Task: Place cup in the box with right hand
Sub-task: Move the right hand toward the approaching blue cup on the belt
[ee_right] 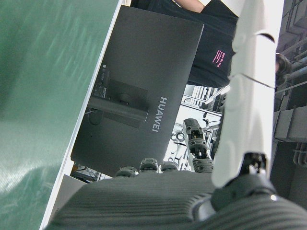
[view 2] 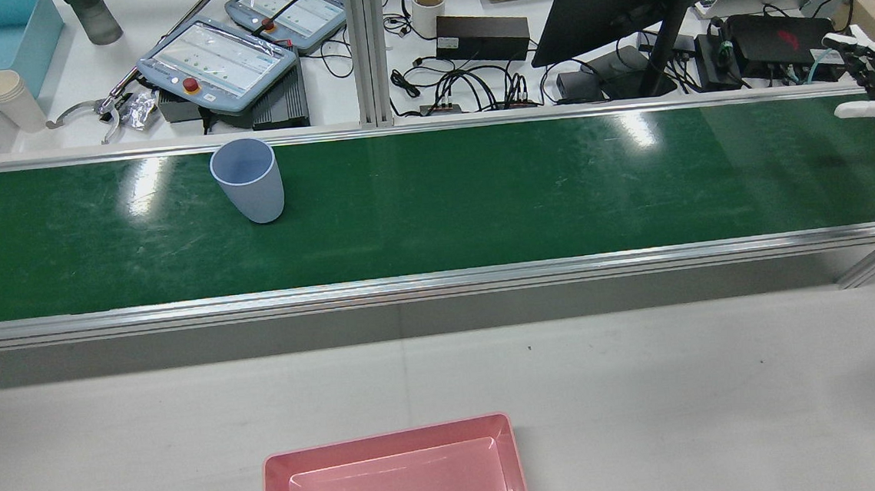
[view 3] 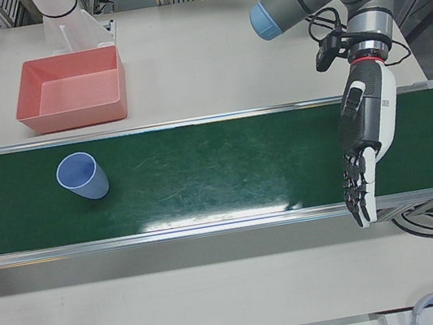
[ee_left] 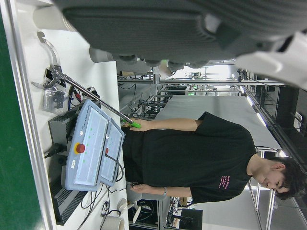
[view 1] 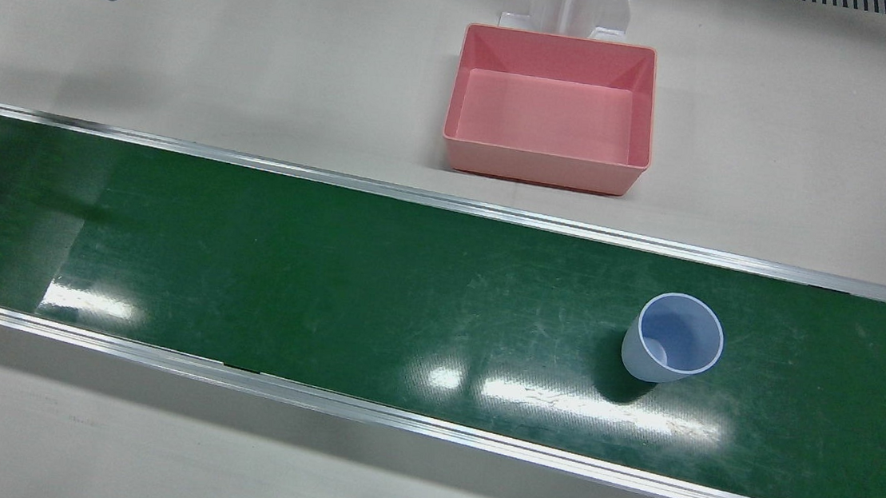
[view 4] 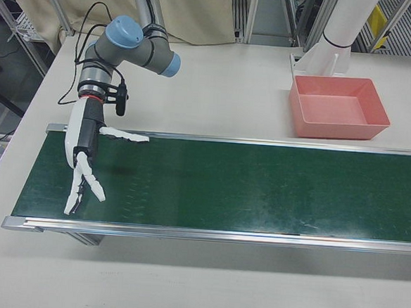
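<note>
pale blue cup (view 1: 673,338) stands upright on the green belt (view 1: 329,271), well apart from the right hand (view 4: 83,161), fingers spread, empty; approach not begun, a long reach comes next.

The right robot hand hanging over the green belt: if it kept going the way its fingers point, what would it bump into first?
Probably the equipment beyond the green belt: the right robot hand points nearly level with open fingers, nothing beneath. Its height above the belt is unclear.

Bare belt (view 1: 329,271) around cup (view 1: 673,338)
</note>
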